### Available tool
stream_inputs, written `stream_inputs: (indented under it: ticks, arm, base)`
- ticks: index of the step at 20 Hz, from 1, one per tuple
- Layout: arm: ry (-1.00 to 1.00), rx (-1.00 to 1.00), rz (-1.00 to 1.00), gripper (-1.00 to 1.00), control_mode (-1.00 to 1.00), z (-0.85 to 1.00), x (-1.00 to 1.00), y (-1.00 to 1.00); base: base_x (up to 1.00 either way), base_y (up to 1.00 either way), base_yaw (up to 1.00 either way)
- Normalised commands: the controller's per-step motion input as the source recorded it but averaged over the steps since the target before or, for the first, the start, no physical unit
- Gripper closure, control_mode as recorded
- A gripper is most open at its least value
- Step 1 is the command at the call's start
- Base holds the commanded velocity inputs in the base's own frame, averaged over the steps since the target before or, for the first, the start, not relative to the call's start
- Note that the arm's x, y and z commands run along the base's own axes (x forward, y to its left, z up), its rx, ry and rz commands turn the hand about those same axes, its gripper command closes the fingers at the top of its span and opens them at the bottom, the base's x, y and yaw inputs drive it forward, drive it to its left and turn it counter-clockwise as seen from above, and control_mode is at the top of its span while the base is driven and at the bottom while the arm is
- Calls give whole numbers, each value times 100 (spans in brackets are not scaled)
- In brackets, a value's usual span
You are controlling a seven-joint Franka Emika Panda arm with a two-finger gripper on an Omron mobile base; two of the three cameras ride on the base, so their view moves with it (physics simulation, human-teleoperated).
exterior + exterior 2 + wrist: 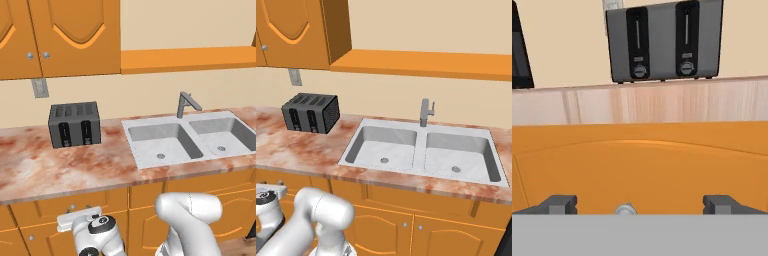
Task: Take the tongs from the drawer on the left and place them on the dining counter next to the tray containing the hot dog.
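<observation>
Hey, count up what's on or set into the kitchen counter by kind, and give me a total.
toaster: 1
sink basins: 2
faucet: 1
black appliance at the left: 1
Total: 5

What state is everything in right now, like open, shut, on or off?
drawer: shut, its knob between the hand's fingers
hand: open, holding nothing
upper cabinet doors: shut
toaster: slots empty
sink: both basins empty
faucet: no water running
</observation>
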Motion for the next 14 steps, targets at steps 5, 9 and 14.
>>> stream_inputs:
  ticks: [5, 9, 14]
  arm:
    - [0, 0, 0, -100, -100, -36, 18, 0]
    - [-2, 0, 0, -100, -100, -21, 32, 6]
    - [-1, 0, 0, -100, -100, -18, 28, 24]
  base:
    - [0, 0, 0]
    - [0, 0, 0]
    - [0, 0, 0]
